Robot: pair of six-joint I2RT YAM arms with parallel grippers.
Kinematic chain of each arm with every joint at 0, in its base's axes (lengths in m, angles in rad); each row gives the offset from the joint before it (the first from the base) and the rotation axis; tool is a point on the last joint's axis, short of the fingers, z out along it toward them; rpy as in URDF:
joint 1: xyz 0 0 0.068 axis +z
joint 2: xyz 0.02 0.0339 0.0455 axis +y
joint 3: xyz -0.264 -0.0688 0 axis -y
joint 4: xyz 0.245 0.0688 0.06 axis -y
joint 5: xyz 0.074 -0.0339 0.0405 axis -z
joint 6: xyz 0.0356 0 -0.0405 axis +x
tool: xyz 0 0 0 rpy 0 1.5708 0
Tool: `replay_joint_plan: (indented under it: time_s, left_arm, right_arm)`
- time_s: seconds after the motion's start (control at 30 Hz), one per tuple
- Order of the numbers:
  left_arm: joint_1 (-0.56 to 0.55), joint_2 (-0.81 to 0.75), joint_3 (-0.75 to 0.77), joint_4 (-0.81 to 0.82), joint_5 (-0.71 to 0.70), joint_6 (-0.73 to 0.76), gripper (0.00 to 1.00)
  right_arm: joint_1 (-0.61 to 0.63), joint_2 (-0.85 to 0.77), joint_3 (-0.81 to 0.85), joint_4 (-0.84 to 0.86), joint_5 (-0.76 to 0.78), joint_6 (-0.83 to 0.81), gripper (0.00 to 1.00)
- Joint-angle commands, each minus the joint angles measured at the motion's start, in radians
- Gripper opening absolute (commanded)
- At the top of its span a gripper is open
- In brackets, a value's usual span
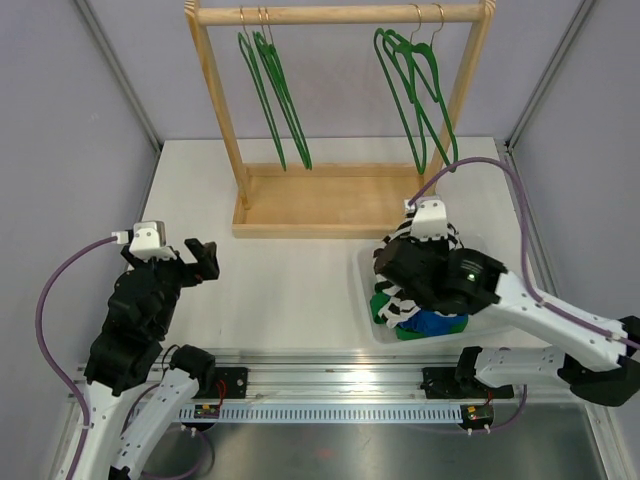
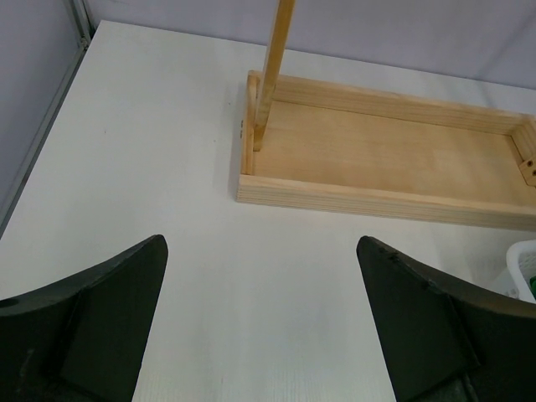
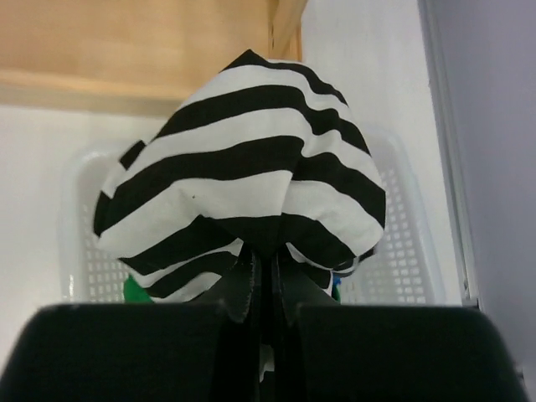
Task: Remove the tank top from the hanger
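**Over the basket [image 3: 402, 251], the tank top [image 3: 243, 167] is held tight**

Right wrist view: the right gripper [image 3: 268, 266] is pinching the striped tank top, jaws tight shut.
Top view: the green hangers [image 1: 286, 110] are hanging bare, so only the letting go looks left.
Left wrist view: the left gripper [image 2: 261, 318] is holding nothing, jaws gaping wide.

The left gripper [image 1: 192, 262] hovered with jaws spread wide; the right gripper [image 3: 266, 261], wrist tipped downward, was clamped on the striped tank top [image 3: 243, 167] bunched at its fingertips
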Motion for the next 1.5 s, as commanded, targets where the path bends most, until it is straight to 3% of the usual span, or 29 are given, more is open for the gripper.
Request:
replay_joint_plan:
  time_s: [0.0,0.23,0.43,0.6,0.7,0.8,0.93,1.0,1.13,1.2,1.3,1.47]
  left_arm:
    - [0.001,0.022,0.022,0.024,-0.08,-0.043,0.99]
    - [0.008,-0.007,0.033,0.006,-0.168,-0.065,0.99]
    - [0.008,-0.034,0.024,0.023,-0.162,-0.045,0.99]
    - [0.008,-0.045,0.024,0.021,-0.183,-0.034,0.99]
    - [0.008,-0.05,0.016,0.03,-0.179,-0.029,0.99]
    - [0.008,-0.044,0.012,0.038,-0.171,-0.026,0.99]
    - [0.007,-0.024,0.02,0.035,-0.172,-0.025,0.99]
    - [0.008,-0.022,0.021,0.029,-0.176,-0.025,0.99]
    - [0.008,-0.013,0.055,-0.008,-0.183,-0.033,0.99]
    - [0.008,0.012,0.079,-0.039,-0.197,-0.043,0.99]
    - [0.008,0.056,0.136,-0.105,-0.24,-0.071,0.99]
    - [0.008,0.121,0.188,-0.183,-0.277,-0.086,0.99]
  right_arm:
    - [-0.127,0.07,-0.113,0.041,-0.172,0.167,0.0]
    - [-0.243,0.181,-0.389,0.29,-0.475,0.18,0.0]
    - [-0.314,0.351,-0.457,0.575,-0.693,0.124,0.0]
    - [-0.314,0.454,-0.426,0.646,-0.63,0.21,0.0]
    - [-0.314,0.448,-0.403,0.615,-0.517,0.267,0.0]
    - [-0.314,0.396,-0.431,0.71,-0.481,0.286,0.03]
    - [-0.315,0.368,-0.399,0.686,-0.471,0.289,0.2]
    - [-0.315,0.331,-0.383,0.626,-0.448,0.292,0.45]
    - [-0.314,0.212,-0.353,0.524,-0.408,0.29,0.63]
    - [-0.314,0.132,-0.33,0.449,-0.374,0.287,0.84]
    - [-0.314,0.022,-0.29,0.367,-0.337,0.252,0.99]
    - [-0.314,-0.161,-0.23,0.355,-0.355,0.027,0.99]
